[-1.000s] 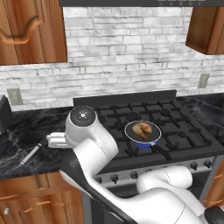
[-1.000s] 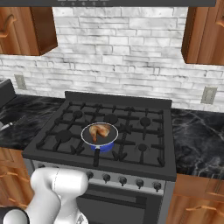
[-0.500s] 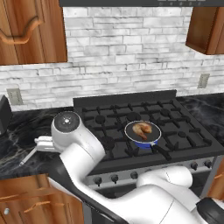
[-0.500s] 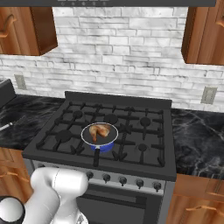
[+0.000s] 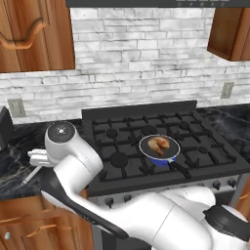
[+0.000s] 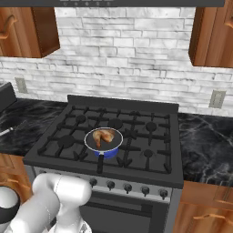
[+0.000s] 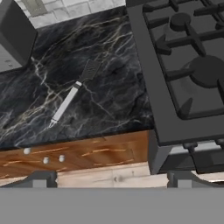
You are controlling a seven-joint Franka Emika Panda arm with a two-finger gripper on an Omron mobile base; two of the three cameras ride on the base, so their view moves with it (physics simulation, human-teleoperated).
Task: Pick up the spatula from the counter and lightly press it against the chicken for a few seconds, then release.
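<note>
Arm (image 5: 73, 163) swung left — spatula (image 7: 72, 94) lies diagonal, blade toward backsplash (image 7: 65, 8) — fingers (image 7: 40, 178) spread

The spatula (image 7: 72, 94) lies on the counter (image 7: 113, 105) left of the stove (image 7: 188, 100), whose pan (image 5: 158, 159) holds the chicken (image 5: 158, 143).

No readable text, labels or numbers anywhere.

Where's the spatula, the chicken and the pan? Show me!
spatula (image 7: 66, 103): hand view, on its pale handle.
chicken (image 6: 103, 136): right base view, middle of the meat.
pan (image 6: 107, 153): right base view, on its blue side wall.
</note>
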